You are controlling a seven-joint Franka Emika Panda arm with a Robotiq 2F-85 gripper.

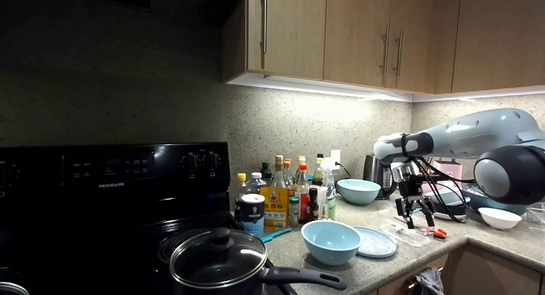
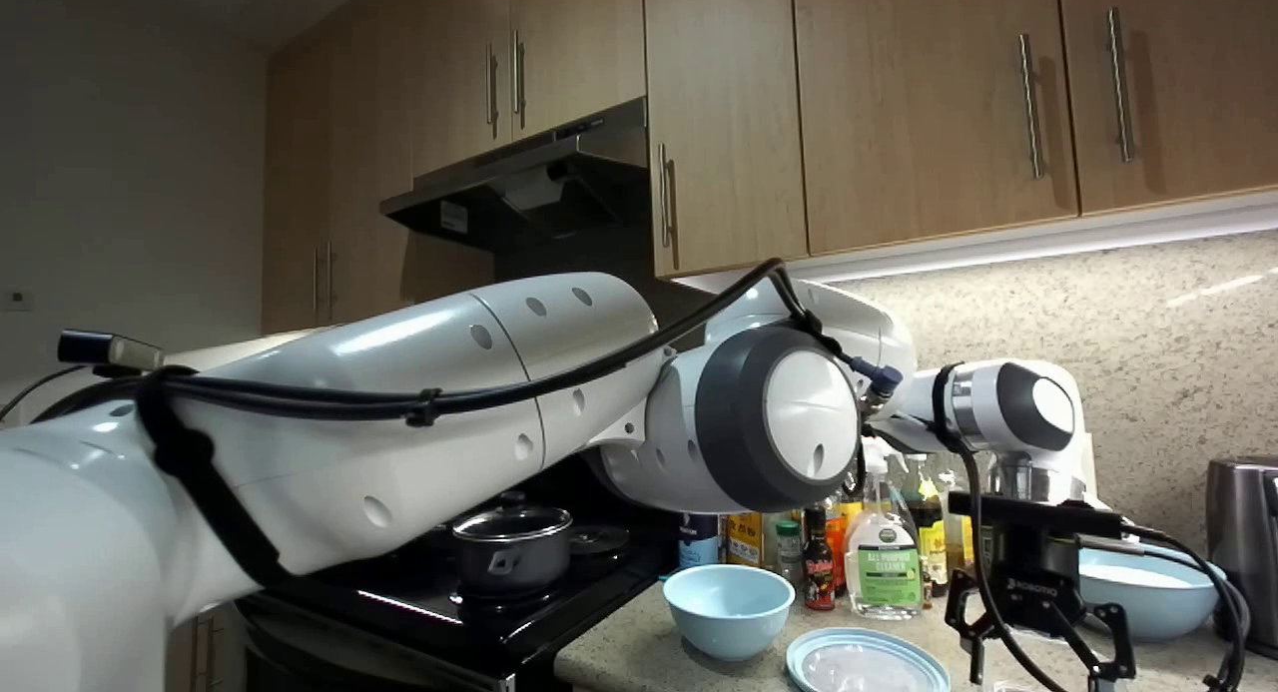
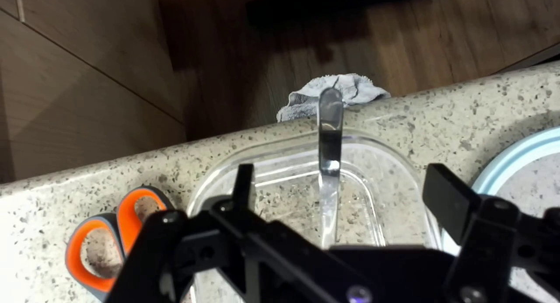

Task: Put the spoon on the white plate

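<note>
The spoon (image 3: 330,137) shows in the wrist view as a shiny metal handle. It lies across a clear plastic container (image 3: 393,180), its end reaching over the front rim; its other end is hidden behind the gripper. My gripper (image 3: 341,185) is open, with a finger on each side of the handle and touching neither. In both exterior views the gripper (image 1: 420,223) (image 2: 1038,677) hangs pointing down over the counter. The white plate (image 1: 377,242) (image 2: 867,664) is a flat disc with a pale blue rim and whitish middle. It shows partly at the right of the wrist view (image 3: 536,180).
Orange-handled scissors (image 3: 131,211) lie beside the container. A light blue bowl (image 1: 331,244) stands beside the plate, with several bottles (image 1: 302,188) behind. Another light blue bowl (image 1: 358,192), a kettle (image 1: 377,176) and a white bowl (image 1: 499,218) stand around. The counter's front edge (image 3: 245,141) is close.
</note>
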